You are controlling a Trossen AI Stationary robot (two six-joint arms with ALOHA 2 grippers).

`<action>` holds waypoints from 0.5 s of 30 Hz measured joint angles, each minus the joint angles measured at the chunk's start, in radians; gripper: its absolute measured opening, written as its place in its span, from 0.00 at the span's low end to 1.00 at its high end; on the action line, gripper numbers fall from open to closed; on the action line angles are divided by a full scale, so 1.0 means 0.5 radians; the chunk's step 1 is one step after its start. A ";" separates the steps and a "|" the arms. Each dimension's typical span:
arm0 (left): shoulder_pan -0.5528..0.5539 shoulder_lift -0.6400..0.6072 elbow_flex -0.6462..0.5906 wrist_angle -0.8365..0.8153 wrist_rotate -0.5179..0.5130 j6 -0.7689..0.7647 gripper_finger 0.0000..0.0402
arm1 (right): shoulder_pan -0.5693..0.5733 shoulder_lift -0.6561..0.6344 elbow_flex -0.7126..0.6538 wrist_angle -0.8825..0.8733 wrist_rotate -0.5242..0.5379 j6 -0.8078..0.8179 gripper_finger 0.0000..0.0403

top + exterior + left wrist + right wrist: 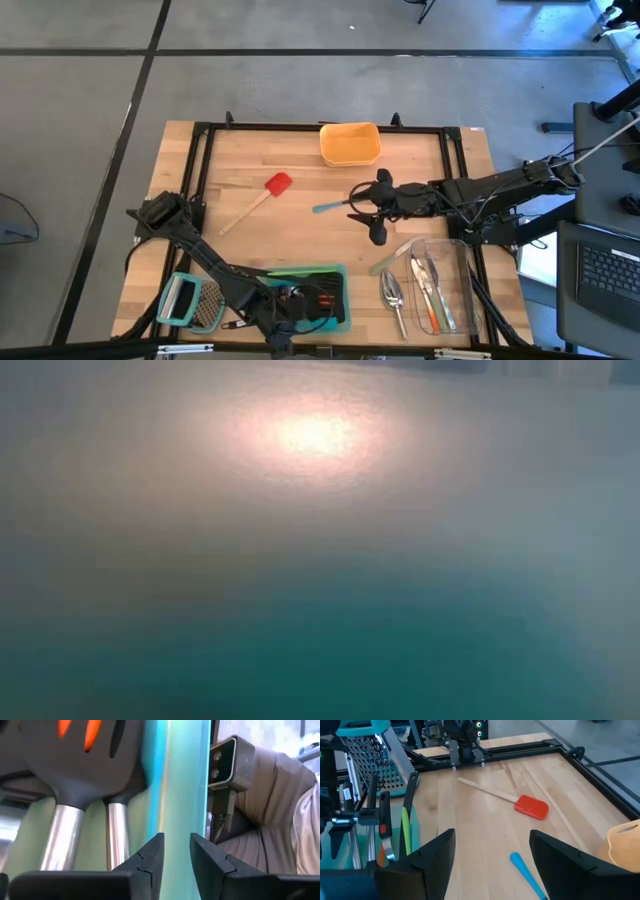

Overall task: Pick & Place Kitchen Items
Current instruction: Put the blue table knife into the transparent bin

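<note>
My left gripper (176, 851) reaches into the teal container (343, 272) at the table's near edge. Its fingers are slightly open, facing the container's wall (185, 785) with nothing between them. Two black turners (75, 765) with silver shafts lie in the container beside it. My right gripper (492, 865) hangs partly open over the table's middle, above the blade end of a slim blue spatula (524, 870) that lies flat on the wood. A red spatula (264, 196) with a wooden handle lies flat on the table farther left.
An orange container (350, 143) stands at the far edge. A clear container (466, 290) at the near right holds cutlery. A grater (190, 303) lies at the near left. The low view shows only a teal blur. Tan cloth (270, 820) shows beyond the near edge.
</note>
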 joint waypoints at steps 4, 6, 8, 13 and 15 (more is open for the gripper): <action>0.000 -0.003 0.000 -0.001 -0.046 0.030 0.26 | 0.000 0.000 0.000 -0.016 0.000 0.000 0.64; 0.002 -0.016 0.000 0.000 -0.069 0.052 0.28 | 0.000 0.000 0.000 -0.020 0.000 0.000 0.64; 0.007 -0.049 -0.001 -0.007 -0.097 0.083 0.29 | 0.000 0.000 0.000 -0.034 0.000 0.000 0.64; 0.040 -0.163 -0.001 -0.022 -0.131 0.190 0.30 | 0.000 0.000 0.000 -0.084 -0.001 -0.026 0.64; 0.059 -0.213 -0.001 -0.039 -0.138 0.255 0.30 | 0.000 0.000 0.000 -0.137 -0.019 -0.079 0.64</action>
